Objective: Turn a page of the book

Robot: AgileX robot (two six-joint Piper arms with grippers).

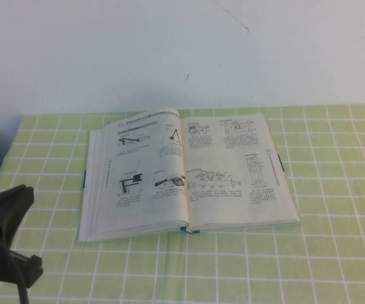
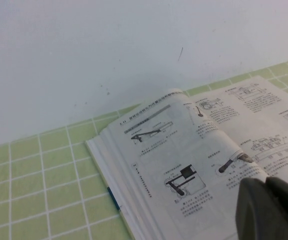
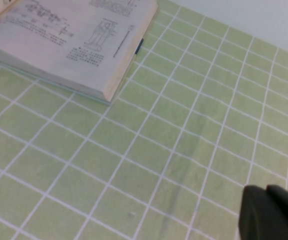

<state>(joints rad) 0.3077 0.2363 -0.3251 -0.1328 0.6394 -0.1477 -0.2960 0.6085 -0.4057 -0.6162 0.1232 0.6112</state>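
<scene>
The book [image 1: 189,171] shows print too small to read. In the right wrist view its left half is cut off by the frame edge. The left end effector [image 2: 271,210] and the right end effector [image 3: 271,214] each appear only as a dark tip at the frame corner.

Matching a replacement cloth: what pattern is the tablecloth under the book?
Light green tablecloth with a white grid of squares, clearest in the right wrist view.

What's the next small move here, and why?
Probably bring the right gripper in toward the book. It is shut and off over bare tablecloth beside the book's right page, touching nothing. The left gripper, also shut, hovers beside the left page with the heading. The book lies open and flat, no page lifted.
</scene>
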